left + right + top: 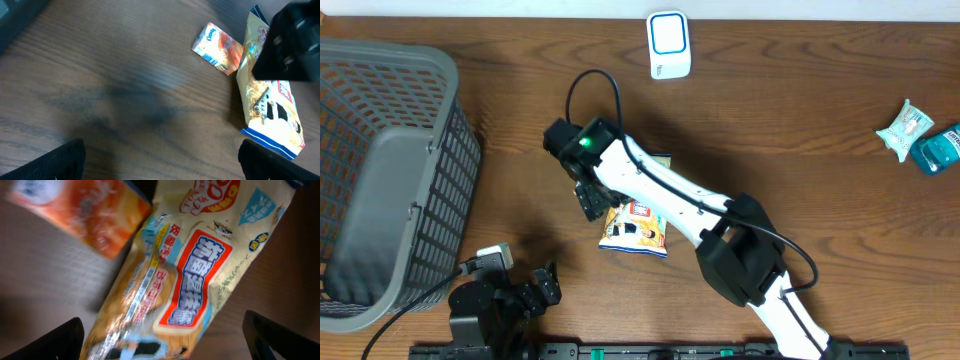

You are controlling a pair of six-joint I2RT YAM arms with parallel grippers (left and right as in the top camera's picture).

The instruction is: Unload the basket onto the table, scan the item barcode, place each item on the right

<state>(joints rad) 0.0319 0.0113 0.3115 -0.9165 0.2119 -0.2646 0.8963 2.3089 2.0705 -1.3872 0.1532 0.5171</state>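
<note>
**Desk:** What fills the frame?

**Photographer:** A dark wooden tabletop (800, 120), with a grey mesh basket (450, 75) at its left end. The white right arm (660, 185) reaches diagonally to the middle.

**Desk:** And the item?

**Photographer:** A yellow snack bag (635, 232) lies flat at the centre, printed side up, with an orange packet (218, 47) just beside its top end. The right claw (590, 200) hovers over the bag's upper left edge, jaws spread wide and holding nothing.

**Desk:** The other side?

**Photographer:** The left claw (535, 290) sits near the front edge, also wide open above bare wood. A white device (669, 45) rests at the far edge
</note>
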